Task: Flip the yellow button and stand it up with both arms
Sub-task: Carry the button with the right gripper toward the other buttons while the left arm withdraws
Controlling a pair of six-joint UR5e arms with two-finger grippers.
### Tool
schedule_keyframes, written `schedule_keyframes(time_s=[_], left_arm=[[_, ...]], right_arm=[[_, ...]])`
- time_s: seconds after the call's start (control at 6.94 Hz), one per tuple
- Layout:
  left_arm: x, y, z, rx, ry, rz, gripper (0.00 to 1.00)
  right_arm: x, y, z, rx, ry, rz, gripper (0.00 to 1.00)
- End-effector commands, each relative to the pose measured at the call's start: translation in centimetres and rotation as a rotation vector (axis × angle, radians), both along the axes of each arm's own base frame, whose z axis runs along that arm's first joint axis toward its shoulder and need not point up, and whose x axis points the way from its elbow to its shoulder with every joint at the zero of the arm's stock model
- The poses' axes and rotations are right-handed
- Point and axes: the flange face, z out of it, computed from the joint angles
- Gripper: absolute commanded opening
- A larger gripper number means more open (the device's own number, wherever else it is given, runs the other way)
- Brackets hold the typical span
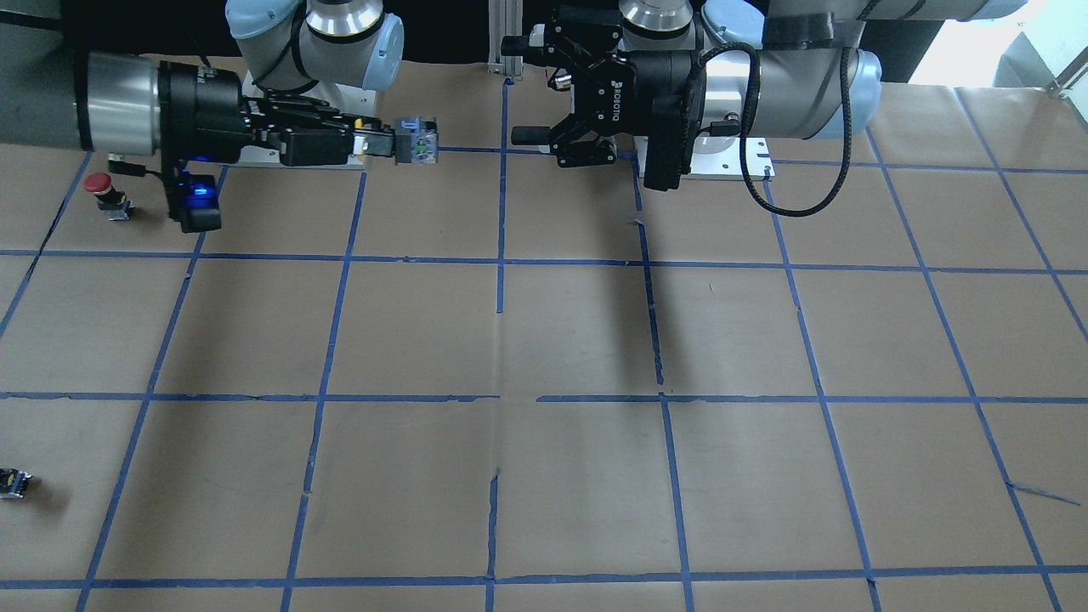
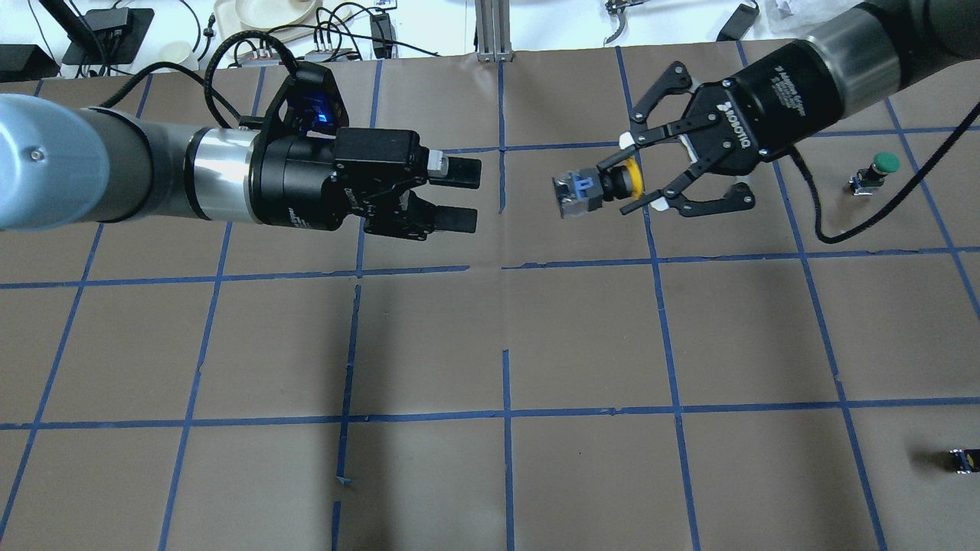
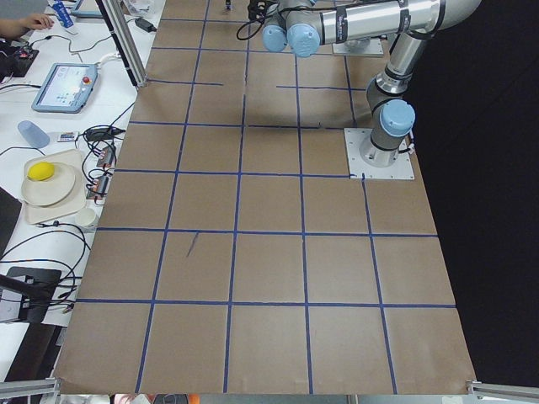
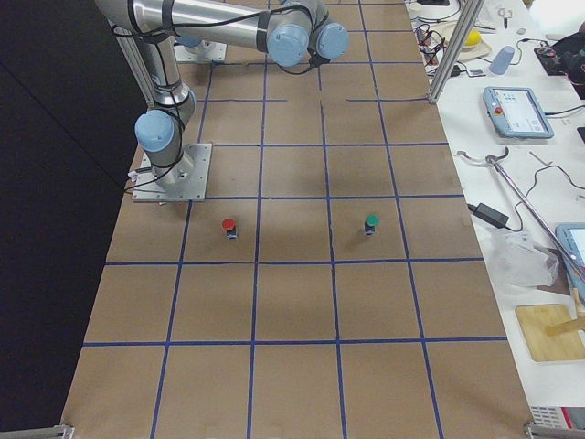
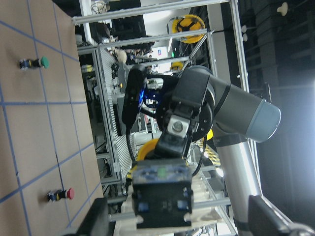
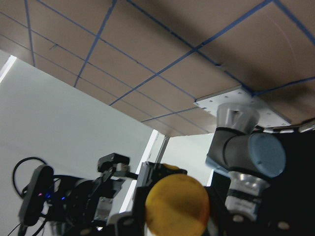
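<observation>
Right gripper (image 2: 629, 176) is clamping the yellow button (image 2: 582, 193) by its cap and holding it sideways in the air over the table (image 2: 582, 344), base pointing at the left gripper (image 2: 459, 196). Cap is showing yellow between the fingers overhead. Body is hiding behind the cap in the right wrist view. Left gripper is sitting released, a gap separating it from the button. Side views are cutting off both grippers. Red button (image 1: 100, 185) and green button (image 2: 880, 164) are standing well apart on the right arm's side. Small dark part (image 2: 963, 460) is sitting near the frame edge.
</observation>
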Motion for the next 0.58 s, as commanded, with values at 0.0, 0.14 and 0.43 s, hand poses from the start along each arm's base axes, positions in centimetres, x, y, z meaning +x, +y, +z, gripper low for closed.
schedule_keyframes(time_s=[0.0, 0.14, 0.43], left_arm=[[5.0, -3.3, -2.0, 0.005, -0.147, -0.087, 1.00], [6.0, -4.8, -3.2, 0.070, -0.207, -0.082, 1.00], [7.6, -6.3, -4.3, 0.068, -0.441, -0.124, 1.00]], right_arm=[[-5.3, 1.1, 0.6, -0.171, 0.174, 0.230, 0.25], [-6.3, 1.5, 0.2, -0.240, 0.234, 0.366, 0.23], [-8.6, 1.8, -0.6, -0.424, 0.282, 0.728, 0.20]])
